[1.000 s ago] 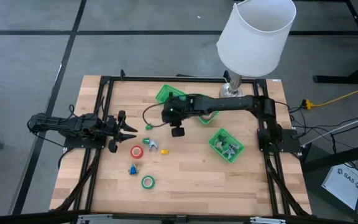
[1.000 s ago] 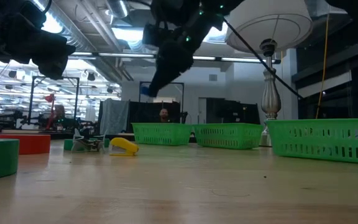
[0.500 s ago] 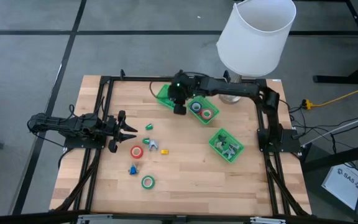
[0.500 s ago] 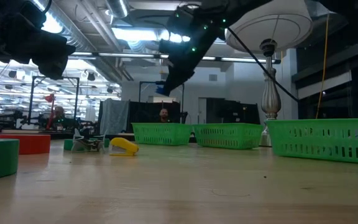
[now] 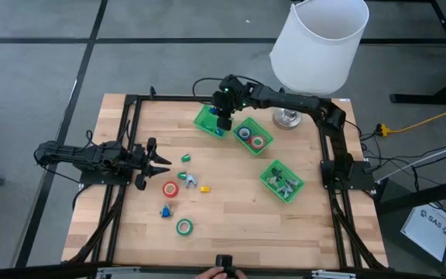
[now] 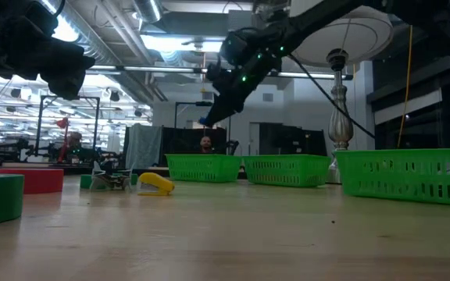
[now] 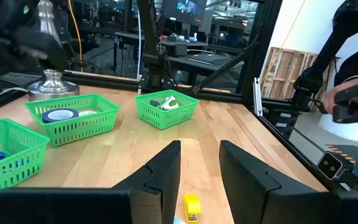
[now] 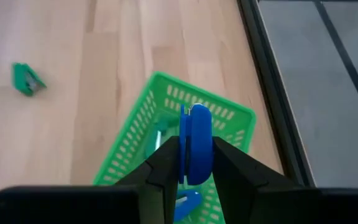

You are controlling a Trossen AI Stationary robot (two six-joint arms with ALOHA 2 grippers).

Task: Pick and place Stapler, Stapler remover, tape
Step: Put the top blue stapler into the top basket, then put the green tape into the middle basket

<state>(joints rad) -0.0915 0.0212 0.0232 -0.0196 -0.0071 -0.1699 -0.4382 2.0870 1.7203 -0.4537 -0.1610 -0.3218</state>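
Observation:
My right gripper [image 5: 223, 124] hangs over the far-left green tray [image 5: 206, 118], shut on a small blue stapler [image 8: 196, 124]. Another blue piece [image 8: 185, 203] lies in that tray. The middle tray [image 5: 252, 137] holds tape rolls. The right tray [image 5: 281, 180] holds small metal pieces. On the wood lie a red tape roll [image 5: 170, 188], a green tape roll [image 5: 184, 226], a yellow stapler [image 5: 204, 187] and several small pieces [image 5: 184, 177]. My left gripper [image 5: 161, 160] waits open at the left, level. My right gripper pinches the blue stapler's two broad sides [image 8: 188, 158] between its two fingers [image 8: 166, 155]. It comes slanting down from the table's right. The stapler stands edge-on between the fingers, lifted clear above the tray.
A lamp with a white shade [image 5: 320, 43] stands on its metal base [image 5: 287, 116] at the far right, close to the right arm. A person's hand [image 5: 221, 271] shows at the near edge. Bare wood lies in the near right part.
My right gripper has swung from the middle of the table toward the far edge, carrying the blue stapler clear of the wood, and now hangs over the far-left tray. It has rolled a little on the way.

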